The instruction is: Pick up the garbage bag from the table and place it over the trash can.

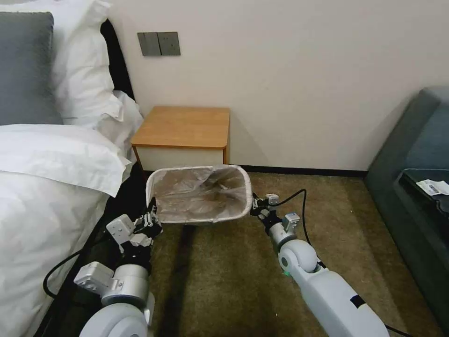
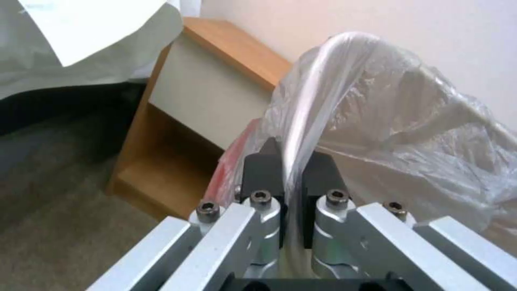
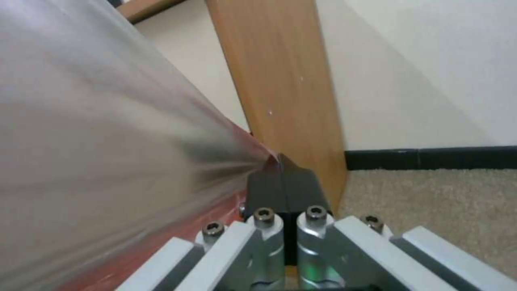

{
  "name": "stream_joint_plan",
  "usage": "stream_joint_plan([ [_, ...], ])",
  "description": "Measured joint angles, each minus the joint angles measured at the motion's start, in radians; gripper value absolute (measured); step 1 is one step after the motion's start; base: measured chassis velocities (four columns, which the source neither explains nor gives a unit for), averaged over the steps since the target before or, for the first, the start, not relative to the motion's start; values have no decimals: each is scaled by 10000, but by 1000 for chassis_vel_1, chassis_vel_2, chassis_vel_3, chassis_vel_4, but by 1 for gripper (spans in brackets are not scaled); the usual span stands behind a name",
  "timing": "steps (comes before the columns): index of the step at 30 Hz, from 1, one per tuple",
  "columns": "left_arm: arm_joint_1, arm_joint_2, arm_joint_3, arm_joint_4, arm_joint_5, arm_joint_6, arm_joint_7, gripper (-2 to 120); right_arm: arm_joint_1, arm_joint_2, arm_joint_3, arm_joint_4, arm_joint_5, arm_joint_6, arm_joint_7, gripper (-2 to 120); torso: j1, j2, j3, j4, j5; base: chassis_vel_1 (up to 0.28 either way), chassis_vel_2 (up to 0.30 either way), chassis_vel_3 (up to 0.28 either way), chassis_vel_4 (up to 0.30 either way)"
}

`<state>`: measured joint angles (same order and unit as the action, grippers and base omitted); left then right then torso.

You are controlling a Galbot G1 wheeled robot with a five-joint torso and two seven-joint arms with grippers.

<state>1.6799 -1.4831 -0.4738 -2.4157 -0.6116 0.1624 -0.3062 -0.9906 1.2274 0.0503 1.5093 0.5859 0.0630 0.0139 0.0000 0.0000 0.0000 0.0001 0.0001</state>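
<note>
Head view: the garbage bag (image 1: 199, 194) is seen held open between the two claws, its mouth stretched into a rounded rectangle above the carpet (image 1: 262, 276), just in front of the bench (image 1: 184, 126). The left claw (image 1: 150, 220) is placed at the bag's near left corner and the right claw (image 1: 256, 206) at its right edge, so that the bag lies between them and slightly beyond both. Whether the trash can sits beneath the bag cannot be told; its body is not made out under the plastic.

In the left wrist view, the left claw (image 2: 291, 169) is seen pressed together on a fold of the bag's rim (image 2: 307, 101), with crinkled film (image 2: 409, 121) bulging to one side of the pads and a strip of red band (image 2: 232, 161) beside them. In the right wrist view, the right claw (image 3: 282, 182) is pinched on the edge of the bag (image 3: 108, 141), the film being drawn taut away from the fingertips, with red band (image 3: 215, 218) along the lower margin.

Beyond the left claw the bench's open lower shelf (image 2: 161, 178) is noted. A bed (image 1: 51, 187) with white linen stands outboard of the left claw; a dark sofa (image 1: 416, 178) stands well apart from the right claw.
</note>
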Motion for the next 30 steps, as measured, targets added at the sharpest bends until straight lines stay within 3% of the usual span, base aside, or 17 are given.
stream_joint_plan([
  [3,-218,2,-143,478,50,1,-47,3,-395,-57,205,493,-326,10,81,14,0,0,0,-1,-1,0,0,0,0],
  [9,-577,86,-408,1151,72,16,-76,3,-1186,-280,673,1562,-985,19,118,30,0,0,0,-1,-2,0,0,0,0],
  [11,-736,125,-499,1475,94,13,-76,3,-1703,-431,987,2193,-1205,64,157,42,0,0,0,-2,0,0,0,0,0],
  [13,-797,129,-507,1612,150,5,-76,3,-1909,-480,1133,2459,-1290,108,157,45,0,0,0,-2,0,0,0,0,0],
  [16,-943,159,-450,2131,772,-178,25,3,-2358,-600,1497,3323,-1545,276,149,61,0,0,0,-4,1,0,0,0,0],
  [17,-943,159,-450,2131,772,-178,25,3,-2358,-600,1497,3323,-1545,276,149,61,0,0,0,-4,1,0,0,0,0],
  [20,-1054,248,-247,2669,1904,-552,245,3,-2384,-806,1344,4322,-1552,255,130,73,0,0,-1,-2,-2,0,0,0,0],
  [23,-1115,283,-144,2865,2291,-691,316,3,-2298,-960,1119,4757,-1459,107,112,75,-1,0,0,-2,-1,0,0,0,0],
  [25,-1209,348,43,3172,3000,-955,459,3,-1933,-1436,413,5508,-905,-656,178,67,0,0,-1,-2,-1,0,0,0,0],
  [26,-1209,348,43,3172,3000,-955,459,3,-1933,-1436,413,5508,-905,-656,178,67,0,0,-1,-2,-1,0,0,0,0],
  [29,-1285,456,192,3412,3642,-1209,587,3,-991,-2360,-1118,5845,-202,-1611,719,52,0,0,0,0,-2,0,0,0,0],
  [30,-1285,456,192,3412,3642,-1209,587,3,-991,-2360,-1118,5845,-202,-1611,719,52,0,0,0,0,-2,0,0,0,0],
])
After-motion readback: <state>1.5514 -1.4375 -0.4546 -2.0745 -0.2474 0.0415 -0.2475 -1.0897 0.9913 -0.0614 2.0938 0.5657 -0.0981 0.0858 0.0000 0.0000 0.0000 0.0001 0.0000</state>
